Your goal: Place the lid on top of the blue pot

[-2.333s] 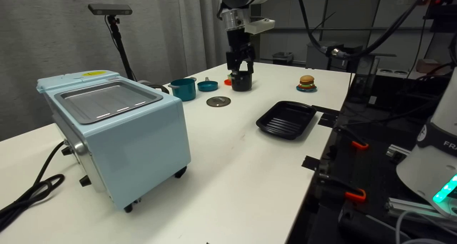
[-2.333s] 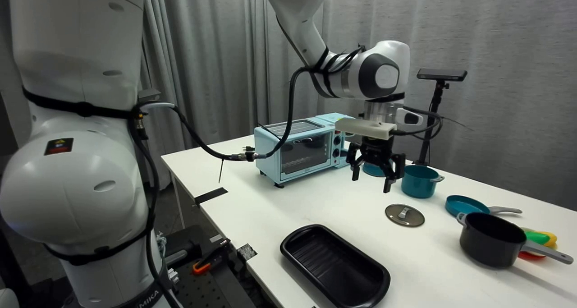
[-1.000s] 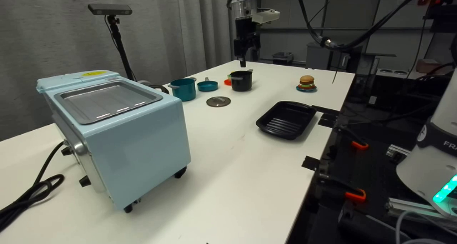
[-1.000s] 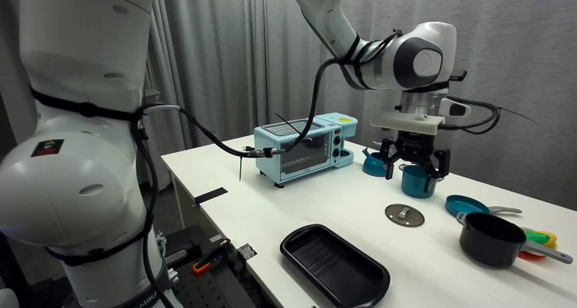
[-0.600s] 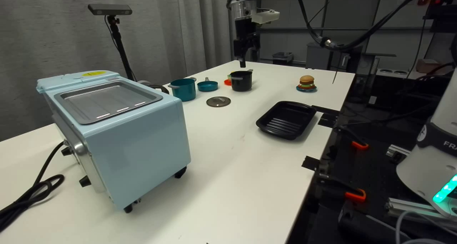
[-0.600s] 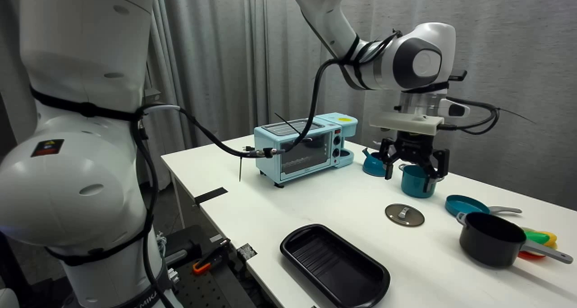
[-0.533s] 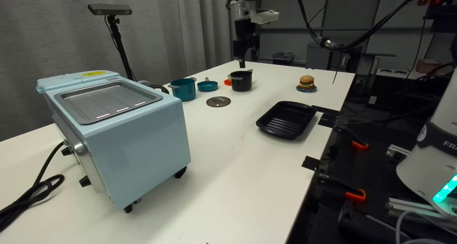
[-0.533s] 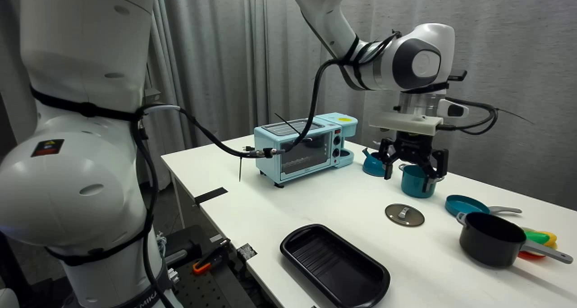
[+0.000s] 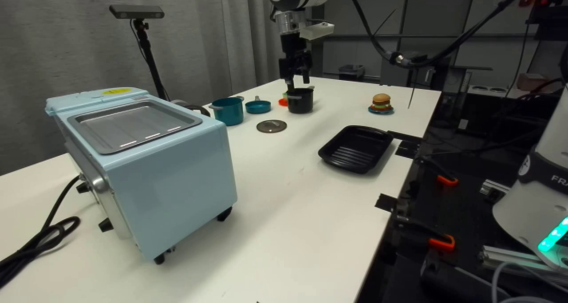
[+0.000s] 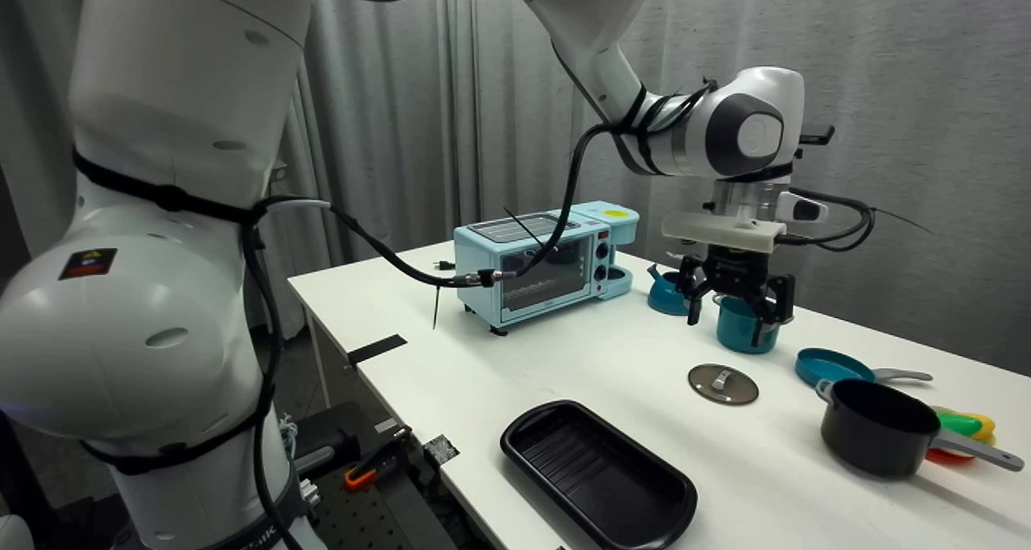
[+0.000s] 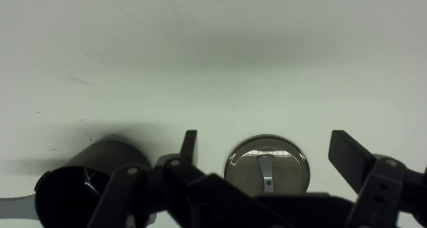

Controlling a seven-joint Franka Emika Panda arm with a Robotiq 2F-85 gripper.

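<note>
The lid is a dull dark grey translucent disc with a grey handle; it lies flat on the white table in both exterior views (image 9: 271,126) (image 10: 709,389). In the wrist view the lid (image 11: 247,173) shows between my fingers, its near part hidden by the gripper. The blue pot (image 9: 229,112) is teal, upright and open-topped, with grey handles; a finger partly covers the pot (image 10: 733,331) in an exterior view. My gripper (image 10: 726,324) is open and empty, pointing down above the table, apart from the lid. Its fingertips also show in the wrist view (image 11: 263,134).
A black rectangular tray (image 10: 600,473) lies near the table edge. A black pot (image 10: 874,433) and a small teal pan (image 10: 830,367) stand beside the lid. A light blue toaster oven (image 10: 536,268) and a blue kettle (image 10: 667,296) stand further off. A toy burger (image 9: 381,102) lies apart.
Over the last half second my gripper has kept its height and moved further left in an exterior view. Earlier it had risen and shifted from its place 2.3 s ago. The lid and pots have not moved.
</note>
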